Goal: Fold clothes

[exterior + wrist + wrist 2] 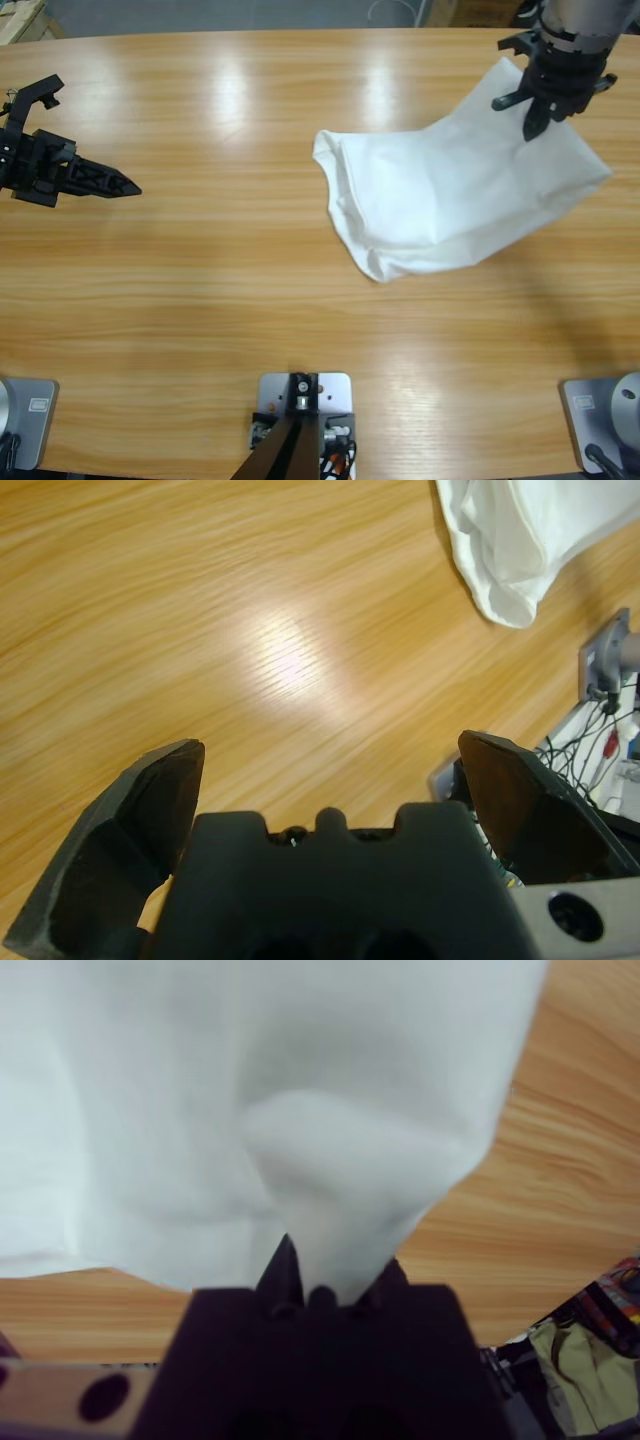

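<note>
A white T-shirt lies bunched on the right half of the wooden table. The right end effector pinches the shirt's right edge and lifts it, so the cloth hangs in a slope toward the table, probably to spread it for folding. The left end effector hovers well apart over bare wood, spread wide and holding nothing.

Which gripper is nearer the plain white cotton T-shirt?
Right. The right gripper is shut on the plain white cotton T-shirt, pinching its fabric; the left gripper sits open, far across the wooden table.
</note>
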